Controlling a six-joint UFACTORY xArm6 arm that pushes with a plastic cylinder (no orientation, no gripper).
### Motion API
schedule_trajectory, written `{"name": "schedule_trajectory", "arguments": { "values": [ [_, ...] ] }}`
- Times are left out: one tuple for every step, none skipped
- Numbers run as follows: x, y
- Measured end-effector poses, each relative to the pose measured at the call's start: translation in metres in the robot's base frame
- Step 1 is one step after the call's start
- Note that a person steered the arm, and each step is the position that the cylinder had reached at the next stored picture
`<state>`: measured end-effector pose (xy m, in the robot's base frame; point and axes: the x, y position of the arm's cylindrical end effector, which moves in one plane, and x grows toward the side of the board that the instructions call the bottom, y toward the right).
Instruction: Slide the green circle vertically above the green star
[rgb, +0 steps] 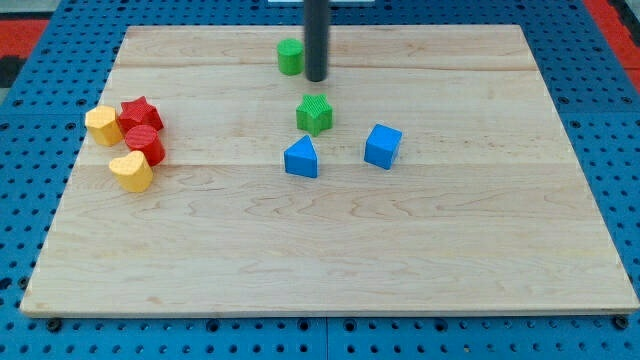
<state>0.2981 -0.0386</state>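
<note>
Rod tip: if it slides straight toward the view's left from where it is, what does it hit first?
My tip sits just right of the green circle block, so it likely meets that first; depth is hard to judge.

light: bright, even | shadows: faint, soft | glare: mild sheen on board (330, 250) | focus: sharp

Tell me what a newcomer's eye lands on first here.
My tip comes down at the view's top centre, right beside the green circle. Just below sits the green star, with a blue triangle and blue cube beneath it. At the view's left, red and yellow blocks huddle together.
</note>
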Motion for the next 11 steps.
{"name": "schedule_trajectory", "arguments": {
  "values": [
    [0.008,-0.094],
    [-0.048,-0.105],
    [-0.063,-0.012],
    [0.016,0.050],
    [0.028,0.043],
    [-0.020,0.027],
    [0.041,-0.005],
    [0.089,-0.034],
    [0.109,0.042],
    [0.087,0.103],
    [0.061,0.101]
  ]
}}
